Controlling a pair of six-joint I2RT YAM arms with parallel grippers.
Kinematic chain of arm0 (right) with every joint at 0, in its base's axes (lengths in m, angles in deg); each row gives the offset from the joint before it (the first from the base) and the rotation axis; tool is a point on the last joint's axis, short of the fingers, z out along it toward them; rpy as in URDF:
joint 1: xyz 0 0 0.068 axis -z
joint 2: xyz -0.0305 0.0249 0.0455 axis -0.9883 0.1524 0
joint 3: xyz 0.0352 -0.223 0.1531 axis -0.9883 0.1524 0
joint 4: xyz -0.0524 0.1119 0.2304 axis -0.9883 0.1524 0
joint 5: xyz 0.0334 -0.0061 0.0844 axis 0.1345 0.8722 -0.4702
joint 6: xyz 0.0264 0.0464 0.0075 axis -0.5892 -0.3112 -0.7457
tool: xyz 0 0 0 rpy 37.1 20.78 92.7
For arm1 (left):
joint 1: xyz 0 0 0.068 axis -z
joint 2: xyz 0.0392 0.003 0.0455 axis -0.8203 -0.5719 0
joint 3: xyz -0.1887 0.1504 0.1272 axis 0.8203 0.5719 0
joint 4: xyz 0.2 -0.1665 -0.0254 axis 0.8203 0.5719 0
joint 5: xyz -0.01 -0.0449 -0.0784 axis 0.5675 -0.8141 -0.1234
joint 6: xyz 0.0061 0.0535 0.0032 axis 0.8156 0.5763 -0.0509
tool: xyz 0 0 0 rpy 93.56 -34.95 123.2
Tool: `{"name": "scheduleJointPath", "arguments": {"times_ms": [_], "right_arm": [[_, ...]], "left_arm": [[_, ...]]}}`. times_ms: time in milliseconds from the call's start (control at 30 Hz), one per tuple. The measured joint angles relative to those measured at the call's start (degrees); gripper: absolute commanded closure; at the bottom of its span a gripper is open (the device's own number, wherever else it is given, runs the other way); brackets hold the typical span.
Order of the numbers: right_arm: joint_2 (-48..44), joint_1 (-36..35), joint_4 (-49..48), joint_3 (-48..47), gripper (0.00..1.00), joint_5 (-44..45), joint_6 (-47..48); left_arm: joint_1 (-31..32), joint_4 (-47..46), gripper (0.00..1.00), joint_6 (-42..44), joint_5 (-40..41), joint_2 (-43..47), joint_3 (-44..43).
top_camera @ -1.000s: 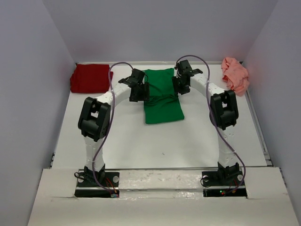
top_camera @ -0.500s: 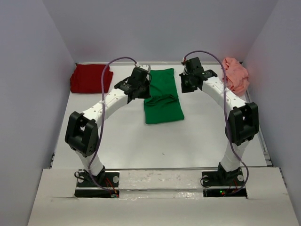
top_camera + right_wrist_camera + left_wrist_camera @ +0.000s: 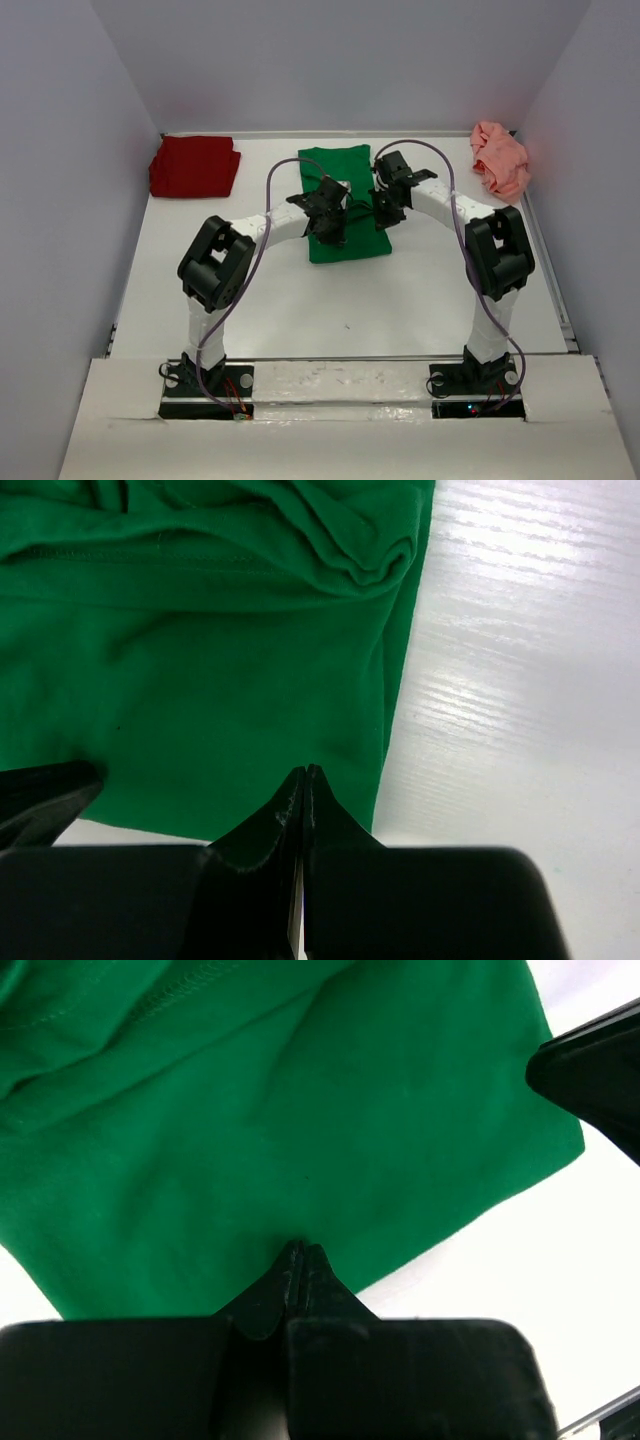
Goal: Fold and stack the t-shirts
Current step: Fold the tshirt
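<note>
- left gripper (image 3: 297,1252) and right gripper (image 3: 305,772) have come in since half a second ago, from the sides of the green t-shirt (image 3: 347,165) to its near part; both sets of jaws, then apart, have drawn together.
- left gripper: jaws together, tips touching the green cloth, with a small pucker at the tips; i cannot tell whether cloth is pinched.
- right gripper: jaws together, tips on the green cloth just inside its right edge; pinch likewise unclear.
- green t-shirt: partly folded, lying on the white table (image 3: 300,300), far centre.
- dark red t-shirt (image 3: 193,167): folded, far left corner, well apart from both grippers.
- salmon pink t-shirt (image 3: 500,160): crumpled, far right corner.
</note>
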Motion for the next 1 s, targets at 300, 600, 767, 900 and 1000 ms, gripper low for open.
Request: {"name": "scheduleJointPath", "arguments": {"times_ms": [300,600,767,900,1000], "right_arm": [[3.1,0.0,-1.5,-1.6,1.00,-0.3,0.0],[6.8,0.1,-2.7,-1.9,1.00,-0.7,-1.1],[5.0,-0.1,-5.4,1.4,1.00,-0.6,-2.8],[2.7,-0.9,-7.3,5.0,1.00,-0.4,-4.1],[0.5,-2.0,-7.9,8.4,1.00,-0.1,-5.2]], "left_arm": [[-0.5,-0.7,1.00,-0.2,0.0,-1.6,-0.7],[-0.5,-1.5,1.00,-0.4,-0.5,-2.5,-0.2],[-0.6,-5.1,1.00,-1.4,-1.1,-0.3,5.2],[-0.3,-6.6,1.00,-2.6,-1.4,4.0,11.5],[0.5,-7.5,1.00,-3.8,-1.4,7.6,16.4]]}}
